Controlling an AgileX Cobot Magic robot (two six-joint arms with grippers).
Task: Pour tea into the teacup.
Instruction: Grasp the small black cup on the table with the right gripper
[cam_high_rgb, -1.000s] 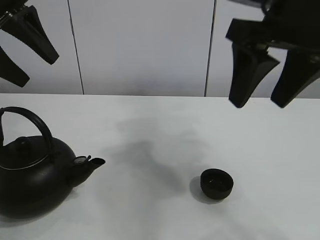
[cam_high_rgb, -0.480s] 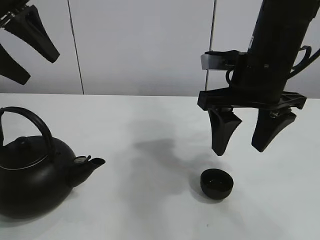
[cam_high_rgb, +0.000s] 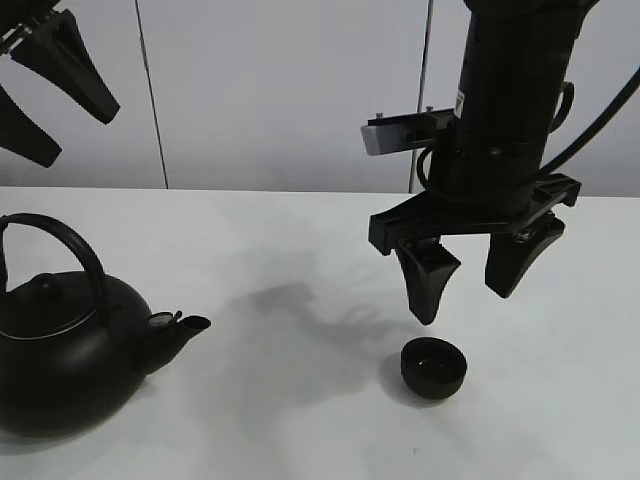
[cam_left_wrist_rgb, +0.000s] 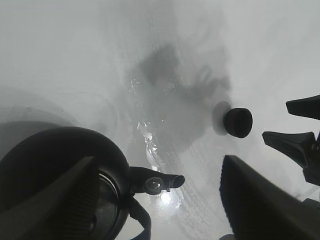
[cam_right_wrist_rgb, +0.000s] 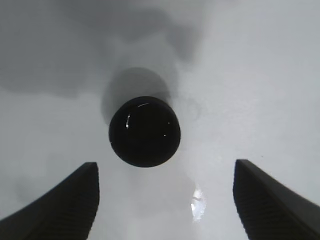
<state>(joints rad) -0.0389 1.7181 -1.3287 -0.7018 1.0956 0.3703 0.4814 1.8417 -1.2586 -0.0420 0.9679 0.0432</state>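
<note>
the teacup (cam_right_wrist_rgb: 145, 131) is dull black outside, its inside glossy with small glints. the kettle (cam_high_rgb: 65, 350), at eight o'clock in the high view, looks like matt, faintly grainy black iron. the table (cam_high_rgb: 300, 250) is smooth white with a soft sheen, and the right gripper (cam_high_rgb: 465, 305) has matt black ribbed fingers (cam_right_wrist_rgb: 65, 205).

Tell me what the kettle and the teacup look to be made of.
Kettle: probably cast iron, matte black; its thick round body gives only a dull sheen, though coated metal or ceramic would look alike. Teacup: likely dark ceramic or iron, matte outside; the small glints inside in the right wrist view could be glaze or liquid.
</note>
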